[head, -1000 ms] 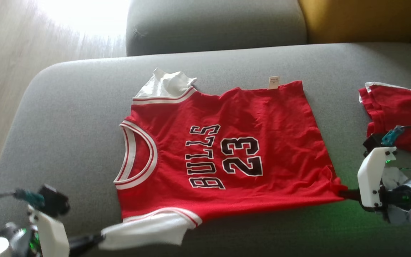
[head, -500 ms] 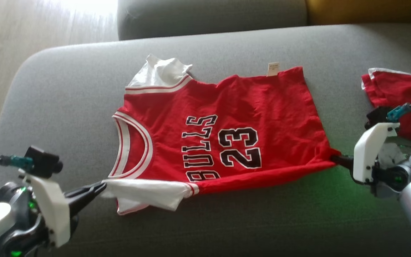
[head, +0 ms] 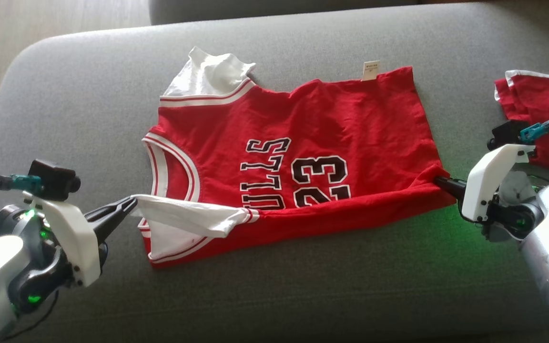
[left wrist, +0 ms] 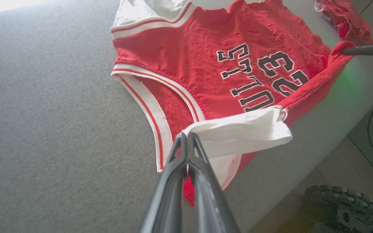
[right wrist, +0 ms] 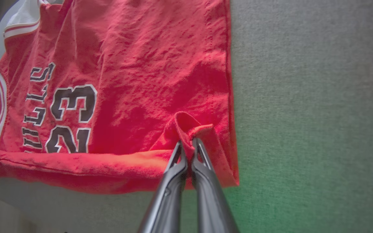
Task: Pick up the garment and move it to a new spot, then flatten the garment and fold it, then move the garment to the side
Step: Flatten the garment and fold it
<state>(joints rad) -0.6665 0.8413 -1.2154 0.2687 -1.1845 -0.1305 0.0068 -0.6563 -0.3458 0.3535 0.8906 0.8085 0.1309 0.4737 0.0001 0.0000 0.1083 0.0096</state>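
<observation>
a: where is the garment (head: pixel 303 157) found?
b: it is spread on the middle of the grey cushion (head: pixel 65 95), print side up, with "bulls" and "23" read sideways. its collar is turned toward the cushion's left end and its hem toward the cushion's right end.
a: how are the jaws of the left gripper (head: pixel 130 206) seen?
b: they are clenched on the white sleeve (head: pixel 184 216) at the side of the garment nearer the cushion's front edge. the sleeve is lifted off the cushion and drawn over the red cloth.
a: and the right gripper (head: pixel 439 181)?
b: its jaws are pinched tight on the hem corner nearer the cushion's front edge. a small bunch of red cloth is held between the tips. the edge stretched between the two grippers is folded up over the garment, so the start of the lettering is covered.
a: is anything else laid on the cushion?
b: a second red piece (head: pixel 536 109) with white trim is seen at the cushion's right end, apart from the garment. a small label (head: pixel 371 70) is shown at the hem corner nearer the cushion's back.
</observation>
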